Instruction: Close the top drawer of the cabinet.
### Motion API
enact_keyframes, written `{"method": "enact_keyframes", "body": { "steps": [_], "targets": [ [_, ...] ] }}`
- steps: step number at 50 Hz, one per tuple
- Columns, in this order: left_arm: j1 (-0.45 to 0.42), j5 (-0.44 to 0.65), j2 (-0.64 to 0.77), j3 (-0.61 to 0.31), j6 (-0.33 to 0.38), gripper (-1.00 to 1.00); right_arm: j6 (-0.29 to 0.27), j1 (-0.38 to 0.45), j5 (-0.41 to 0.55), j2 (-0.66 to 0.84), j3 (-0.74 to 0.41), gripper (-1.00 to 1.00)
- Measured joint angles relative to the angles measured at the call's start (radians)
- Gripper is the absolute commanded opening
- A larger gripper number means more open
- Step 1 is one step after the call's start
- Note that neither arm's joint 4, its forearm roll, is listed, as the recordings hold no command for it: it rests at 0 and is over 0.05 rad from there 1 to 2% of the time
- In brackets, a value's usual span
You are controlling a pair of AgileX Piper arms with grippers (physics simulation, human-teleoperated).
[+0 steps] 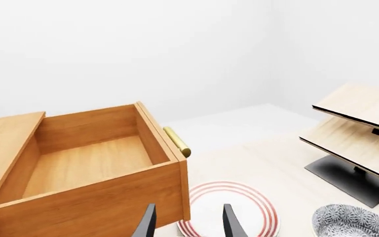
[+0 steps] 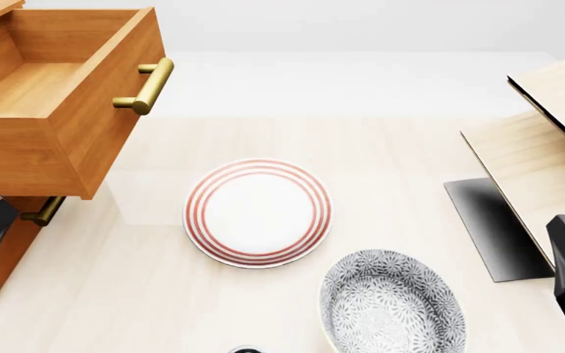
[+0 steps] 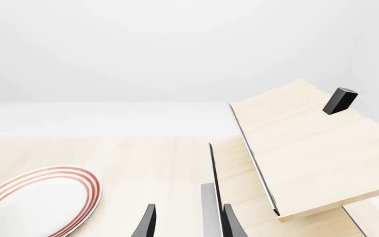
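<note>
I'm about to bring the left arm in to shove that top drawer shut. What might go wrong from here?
1. The top drawer is pulled far out, and the left gripper sits near its side wall rather than its front; pushing there may not slide it in.
2. The brass handle sticks out from the front, so an open finger could snag or glance off it.
3. The red-ringed plate and patterned bowl lie close below; a low swing might knock them.

left gripper (image 1: 188, 224) open, right gripper (image 3: 188, 224) open, both empty
</note>
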Motion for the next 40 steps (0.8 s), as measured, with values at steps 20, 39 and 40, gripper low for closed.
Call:
{"method": "enact_keyframes", "body": {
  "steps": [20, 39, 40],
  "targets": [
    [-0.188, -0.066, 0.151, -0.085, -0.068, 1.00, 0.000, 0.000, -0.001, 0.001, 0.000, 1.00],
    [-0.376, -0.274, 0.398, -0.133, -0.035, 1.00, 0.000, 0.000, -0.005, 0.005, 0.000, 1.00],
    [-0.387, -0.288, 0.414, -0.135, -0.034, 1.00, 0.000, 0.000, -0.005, 0.005, 0.000, 1.00]
  ]
}}
